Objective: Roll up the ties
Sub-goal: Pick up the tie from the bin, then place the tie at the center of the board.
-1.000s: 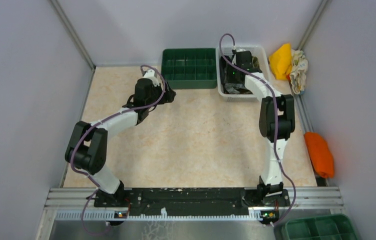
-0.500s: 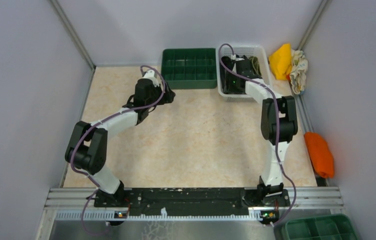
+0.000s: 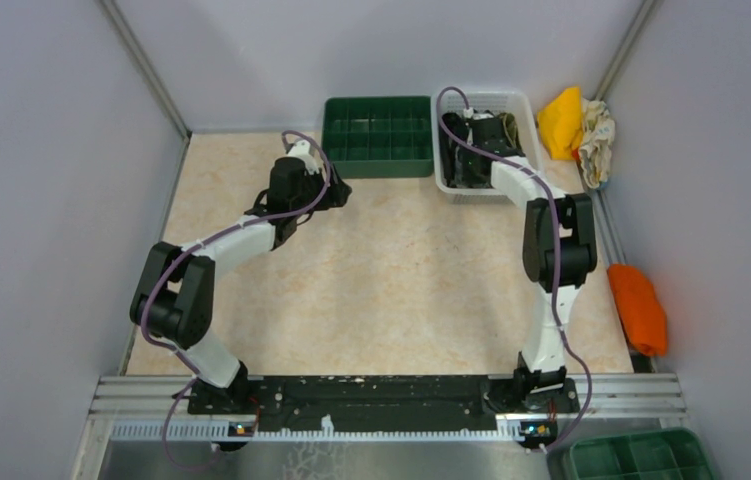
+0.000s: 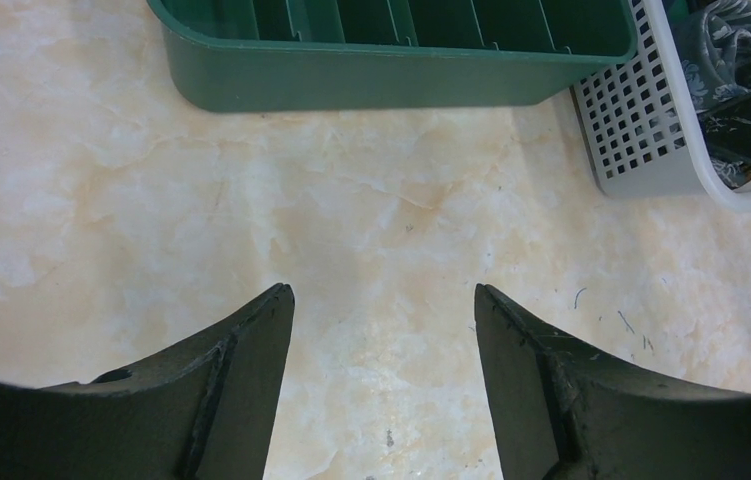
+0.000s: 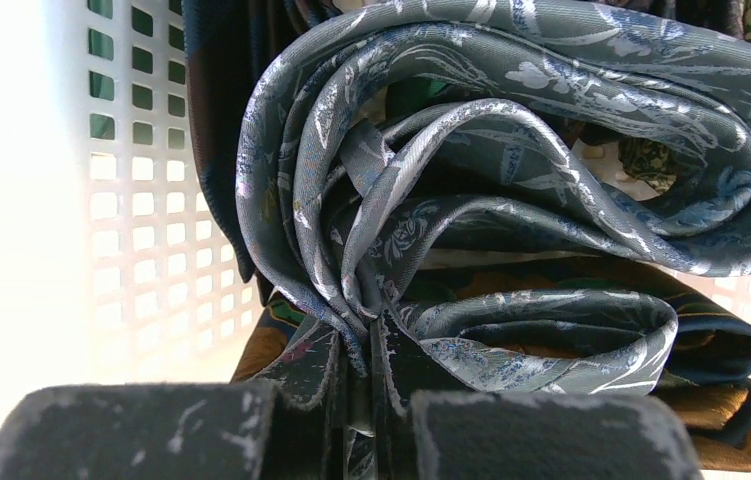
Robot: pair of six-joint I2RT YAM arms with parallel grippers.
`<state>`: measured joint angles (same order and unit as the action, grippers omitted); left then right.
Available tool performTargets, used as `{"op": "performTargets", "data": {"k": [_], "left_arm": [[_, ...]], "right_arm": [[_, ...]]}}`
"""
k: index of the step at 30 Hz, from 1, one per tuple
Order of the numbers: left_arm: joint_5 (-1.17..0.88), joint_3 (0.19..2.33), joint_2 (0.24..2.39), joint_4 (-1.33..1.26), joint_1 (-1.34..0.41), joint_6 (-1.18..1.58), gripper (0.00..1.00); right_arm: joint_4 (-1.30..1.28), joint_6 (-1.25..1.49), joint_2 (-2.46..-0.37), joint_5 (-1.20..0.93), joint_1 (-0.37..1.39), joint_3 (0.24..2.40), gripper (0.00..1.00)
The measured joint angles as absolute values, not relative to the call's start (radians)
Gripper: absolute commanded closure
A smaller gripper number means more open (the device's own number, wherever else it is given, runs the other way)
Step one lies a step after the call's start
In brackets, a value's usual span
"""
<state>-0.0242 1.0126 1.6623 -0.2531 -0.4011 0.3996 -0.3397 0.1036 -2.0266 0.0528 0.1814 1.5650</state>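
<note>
Two arms, one move: the right gripper (image 5: 366, 372), which hung over the near end of the basket (image 3: 528, 100) a second ago, has pushed deeper into it. Its jaws now stand pinched shut on a fold of the grey tie (image 5: 511, 150). That tie lies bunched in loose loops on top of the dark ties (image 5: 716, 350) in the basket, with none of it out on the table (image 3: 391, 290). The pinch suggests the task is at its start, with one tie being taken so it can be lifted out and laid flat for rolling. The left gripper (image 4: 381, 335) has not shifted. It hangs empty with its jaws wide apart over bare table, just short of the green tray (image 4: 351, 80). The table is pale, marbled and smooth, with a few specks. Grey walls close it in, and a yellow cloth (image 3: 559, 122) and an orange cloth (image 3: 638, 308) lie along the right side.
</note>
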Motion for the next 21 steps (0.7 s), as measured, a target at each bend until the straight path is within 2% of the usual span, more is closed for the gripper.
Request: {"op": "performTargets", "data": {"k": [6,16,21], "left_arm": [[-0.03,1.013,1.662,-0.252,-0.401,0.398,0.31],[-0.045,1.013,1.638,-0.245,-0.401,0.396,0.3],[-0.089,1.001,1.604,-0.246,-0.401,0.408,0.31]], "right_arm": [[-0.321,0.106,-1.942,0.075,0.181,1.52,1.0],[-0.262,0.167,-1.415,-0.042,0.19,1.419,1.0],[-0.247,0.224,-1.185,-0.127,0.263,1.302,1.0]]}}
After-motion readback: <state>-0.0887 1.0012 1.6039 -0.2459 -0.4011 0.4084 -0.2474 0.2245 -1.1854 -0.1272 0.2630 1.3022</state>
